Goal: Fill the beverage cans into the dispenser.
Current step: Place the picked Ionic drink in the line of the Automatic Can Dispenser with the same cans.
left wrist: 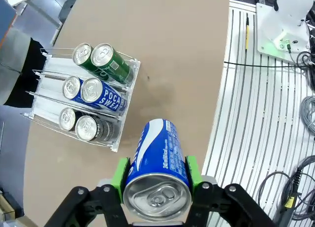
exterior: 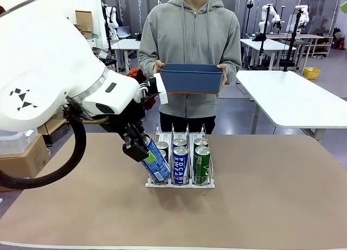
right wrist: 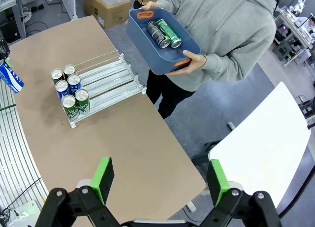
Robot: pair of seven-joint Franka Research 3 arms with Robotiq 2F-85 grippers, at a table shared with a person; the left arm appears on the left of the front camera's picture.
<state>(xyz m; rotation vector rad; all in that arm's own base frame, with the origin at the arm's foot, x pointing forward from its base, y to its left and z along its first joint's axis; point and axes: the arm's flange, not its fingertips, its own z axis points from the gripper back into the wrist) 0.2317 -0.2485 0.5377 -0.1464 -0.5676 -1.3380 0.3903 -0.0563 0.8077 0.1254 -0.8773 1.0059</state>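
Obs., left arm: your left gripper (left wrist: pixel 156 174) is clamped on a blue can (left wrist: pixel 157 150). One green pad (left wrist: pixel 121 172) presses on each side of the body, just under the silver top. In the front view the can hangs tilted in the air, top toward 11 o'clock and bottom toward 5 o'clock, and it overlaps the front left corner of the dispenser (exterior: pixel 180 185). In the left wrist view the dispenser lies at 10 o'clock from the can. The two are apart, with bare table (left wrist: pixel 162 84) between them.

Obs., dispenser: it stands mid-table and holds six upright cans, two per lane, all crowded at the robot-side end.
- Left lane (front view): dark cans (exterior: pixel 162 147), partly hidden behind the held can.
- Middle lane: blue lettered cans (exterior: pixel 180 163).
- Right lane: green cans (exterior: pixel 201 163).
- The far ends of all three lanes are bare.

Obs., right arm: your right gripper (right wrist: pixel 160 178) has its fingers spread wide with nothing between them. It is up high and looks down on the table's right part. From there the dispenser sits at 10 o'clock in that view.

Obs., person: the person stands at the table's 12 o'clock side, with hands (exterior: pixel 223 71) on either end of a blue bin (exterior: pixel 192 82) held at chest height. In the right wrist view a dark can (right wrist: pixel 155 32) and a green can (right wrist: pixel 169 34) lie on their sides in the bin.
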